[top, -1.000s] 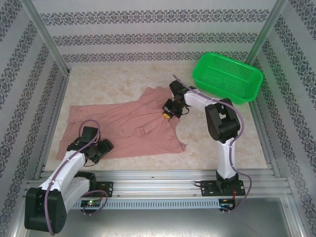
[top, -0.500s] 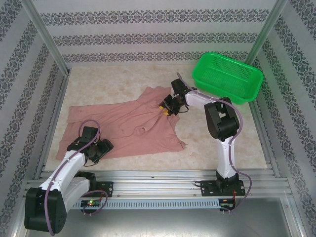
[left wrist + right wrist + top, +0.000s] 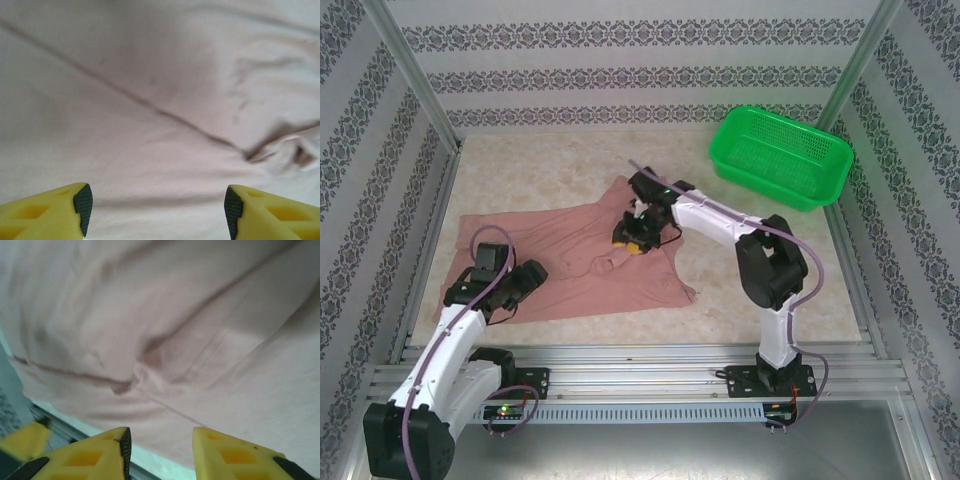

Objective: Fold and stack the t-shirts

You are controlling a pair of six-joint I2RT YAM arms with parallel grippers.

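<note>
T-shirt [image 3: 570, 262] up: 1 salmon-pink shirt, spread open and unfolded on the tabletop [image 3: 770, 290], with both arms over it. Right gripper [image 3: 632, 238] hangs above the middle of the cloth, jaws parted a little and nothing pinched between them. In its wrist view the yellow fingers [image 3: 100, 450] frame a small puckered ridge of fabric just ahead of the tips. Left gripper [image 3: 523, 282] is over the shirt's near-left part, jaws spread wide and empty, with smooth cloth and 1 diagonal crease beyond them.

Moving outward, the shirt's long axis runs left to right across the tabletop, from close by the left edge to about the centre, and 1 flap reaches toward the far edge. The green basket [image 3: 780, 158] sits well apart in the far-right corner.

Here's the hinge, I'd say: the left arm is nearer the left end, the right arm nearer the middle and right side. A fold across that long axis calls for the 2 to pinch at opposite ends. No fold made yet, so it's early going.
</note>
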